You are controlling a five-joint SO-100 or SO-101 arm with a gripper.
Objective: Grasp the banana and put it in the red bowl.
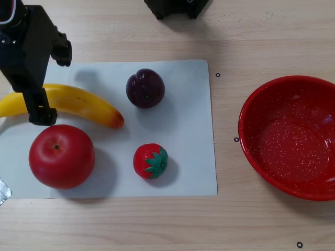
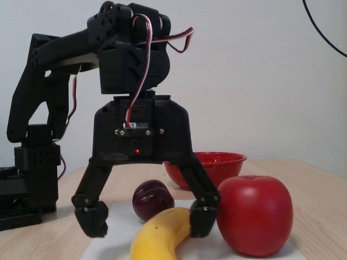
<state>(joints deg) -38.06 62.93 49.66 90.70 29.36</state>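
- Black gripper point(image 2: 147, 219): jaws spread wide, straddling the banana point(image 2: 157, 236), nothing clamped.
- Banana lies on white paper point(image 1: 183, 130), just beside the red apple point(image 1: 62, 156).
- Red bowl point(image 1: 291, 137) sits off the paper, well apart, on the wooden table point(image 1: 157, 219).

We see a white paper sheet point(image 1: 183, 130) lying on the wooden table point(image 1: 251, 42). On the sheet, a dark plum point(image 1: 145, 88) sits near its far edge, a strawberry point(image 1: 150, 161) nearer the front, and a red apple point(image 1: 62, 156) at the left corner.
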